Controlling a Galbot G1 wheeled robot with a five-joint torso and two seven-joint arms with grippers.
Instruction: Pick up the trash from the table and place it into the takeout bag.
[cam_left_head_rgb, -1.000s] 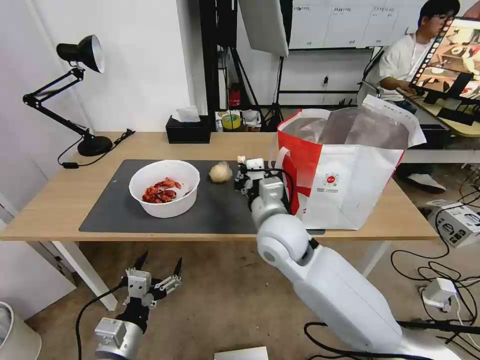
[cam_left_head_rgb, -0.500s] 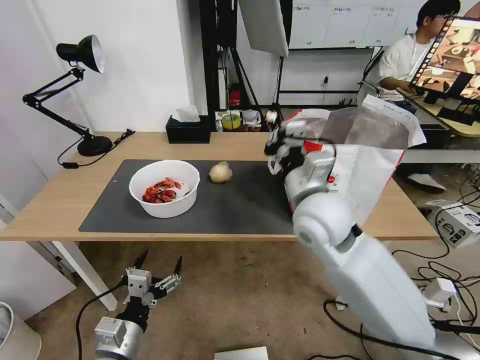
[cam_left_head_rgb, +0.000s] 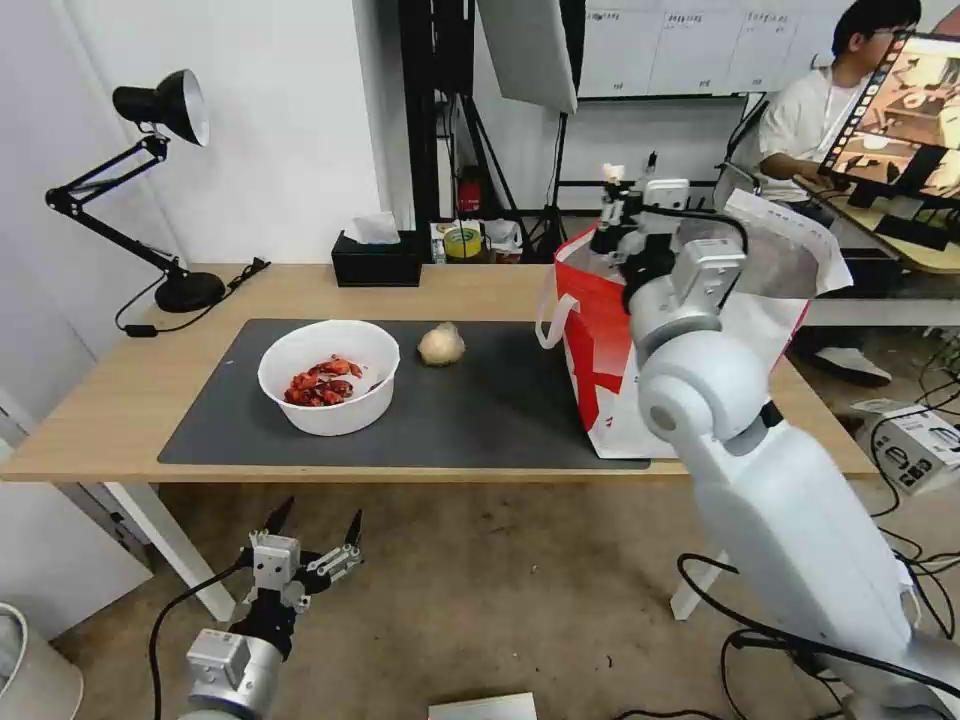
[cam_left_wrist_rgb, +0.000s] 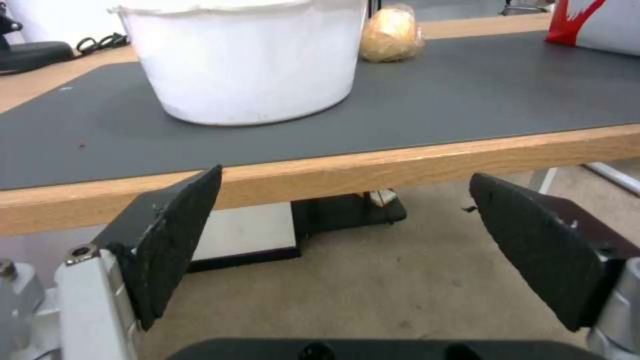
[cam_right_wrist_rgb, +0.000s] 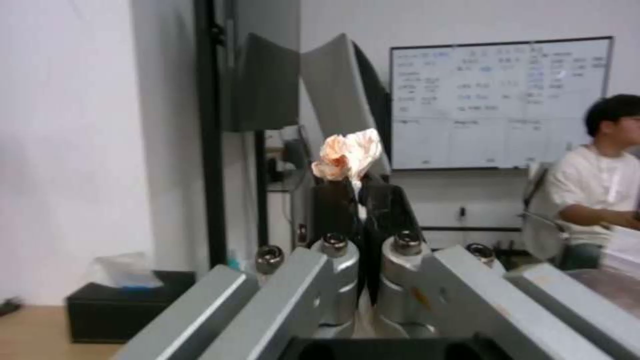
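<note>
A small crumpled white tissue (cam_right_wrist_rgb: 348, 155), stained orange-red, is being held pinched between the clenched fingers of the right end effector (cam_left_head_rgb: 612, 205), protruding past the fingertips (cam_right_wrist_rgb: 365, 192). This end effector is being held raised over the near-left corner of the open takeout bag (cam_left_head_rgb: 700, 380), above its rim. The bag is standing upright on the right part of the counter (cam_left_head_rgb: 110, 400), its left side resting on the edge of the dark grey mat (cam_left_head_rgb: 480, 410). On the mat, well apart from the bag, the beige wrapped ball (cam_left_head_rgb: 441, 345) is lying just beside the white round bowl (cam_left_head_rgb: 328, 375) of red crayfish shells. A black tissue box (cam_left_head_rgb: 376, 262) is sitting at the back of the counter. The left end effector (cam_left_head_rgb: 312, 535) is being held released, fingers spread wide, below the front edge of the counter and over the floor, facing the bowl (cam_left_wrist_rgb: 240, 55) and ball (cam_left_wrist_rgb: 391, 34).
</note>
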